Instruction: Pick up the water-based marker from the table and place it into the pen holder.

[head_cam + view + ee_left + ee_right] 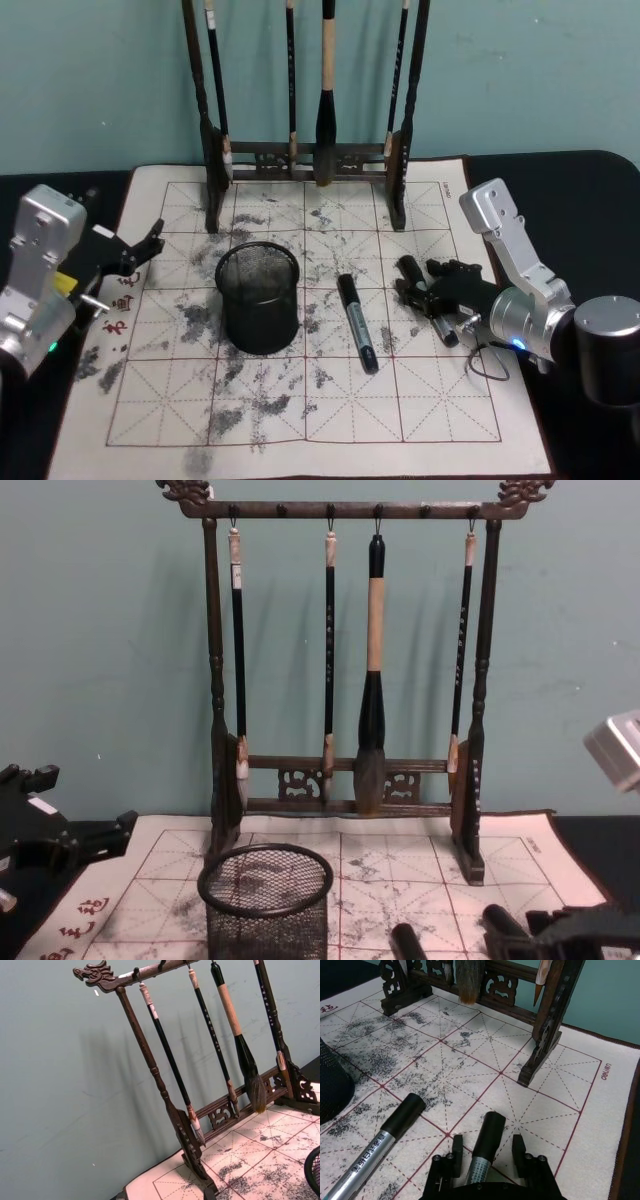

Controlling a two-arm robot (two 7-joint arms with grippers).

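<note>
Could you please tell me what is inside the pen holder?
Nothing shows inside the pen holder: no marker rises above its rim. Its floor is partly hidden by the near wall. A loose marker lies beside it; the right gripper straddles a second marker.

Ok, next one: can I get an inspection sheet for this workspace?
Surface: ink-stained red-grid mat on a black table.
Job's things: pen holder upright, looks empty; one marker lying beside it; second marker inside the right tool.
Clutter: brush rack with four hanging brushes.
Grippers: right tool open, straddling that marker; left tool parked at the mat's left edge.
Cables: thin black loop by the right wrist.
Surroundings: teal wall.
</note>
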